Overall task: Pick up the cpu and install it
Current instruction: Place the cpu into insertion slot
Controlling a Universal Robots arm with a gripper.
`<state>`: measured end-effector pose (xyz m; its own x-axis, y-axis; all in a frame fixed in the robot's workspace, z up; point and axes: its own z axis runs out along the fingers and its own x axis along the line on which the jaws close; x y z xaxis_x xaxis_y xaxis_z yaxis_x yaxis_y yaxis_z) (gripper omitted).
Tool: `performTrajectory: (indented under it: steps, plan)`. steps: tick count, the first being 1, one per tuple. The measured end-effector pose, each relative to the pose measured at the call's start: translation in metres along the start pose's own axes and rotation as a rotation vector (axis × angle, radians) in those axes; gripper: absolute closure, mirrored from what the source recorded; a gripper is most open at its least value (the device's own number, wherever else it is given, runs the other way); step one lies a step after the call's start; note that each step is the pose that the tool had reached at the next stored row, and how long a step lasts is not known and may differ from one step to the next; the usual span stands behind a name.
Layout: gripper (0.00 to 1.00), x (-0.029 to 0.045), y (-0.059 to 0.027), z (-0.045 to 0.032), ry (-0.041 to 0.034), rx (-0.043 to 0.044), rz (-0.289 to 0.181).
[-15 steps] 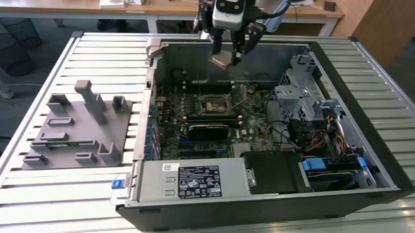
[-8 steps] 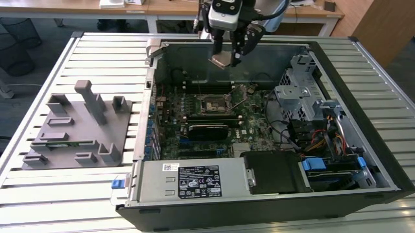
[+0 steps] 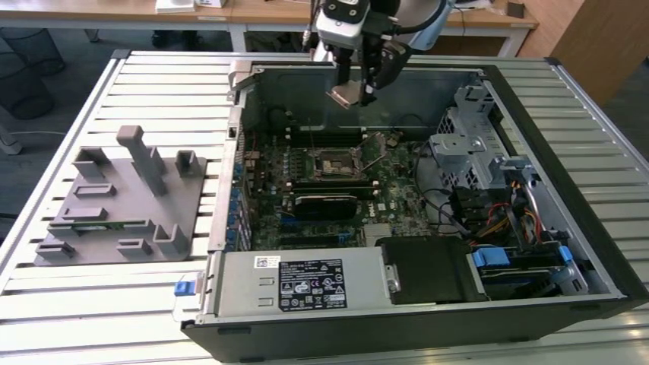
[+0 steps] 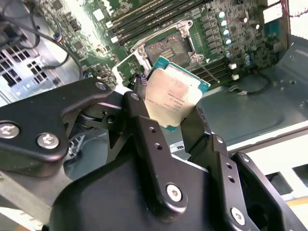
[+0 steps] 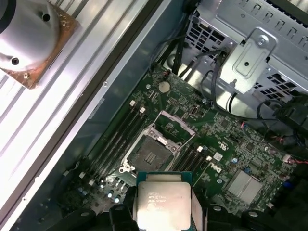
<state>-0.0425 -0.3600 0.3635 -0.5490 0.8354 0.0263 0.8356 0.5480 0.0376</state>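
Note:
The cpu [image 4: 173, 95] is a flat square chip with a silver top and a teal edge, held between the black fingers [image 4: 144, 125] of my gripper [image 4: 168, 113], which is shut on it. In the exterior view my gripper [image 3: 357, 87] hangs with the cpu [image 3: 344, 96] above the rear part of the open computer case [image 3: 598, 144]. The open cpu socket [image 3: 330, 162] with its raised metal frame lies on the green motherboard below. In the first wrist view the cpu [image 5: 161, 204] sits just short of the socket [image 5: 150, 155].
A grey plastic fixture [image 3: 121, 201] with upright blocks stands on the slatted table at the exterior view's left. Inside the case are a black heatsink block [image 3: 324, 205], a power supply [image 3: 299, 283], a metal drive cage [image 3: 466, 148] and cable bundles [image 3: 487, 213].

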Motion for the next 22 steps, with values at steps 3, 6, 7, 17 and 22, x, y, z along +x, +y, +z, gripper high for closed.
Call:
performTrajectory:
  steps: [3, 6, 7, 17, 22]
  plan:
    - [0.47, 0.0000, -0.0001, 0.0009, -0.0017, -0.0014, 0.047]
    - [0.47, 0.0000, -0.0001, 0.0019, -0.0037, -0.0027, 0.098]
    - [0.47, 0.0000, -0.0001, 0.0022, -0.0044, -0.0032, 0.116]
    - [0.47, -0.0001, -0.0002, 0.0050, -0.0103, -0.0074, 0.275]
    - [0.47, -0.0001, -0.0003, 0.0082, -0.0137, -0.0099, 0.366]
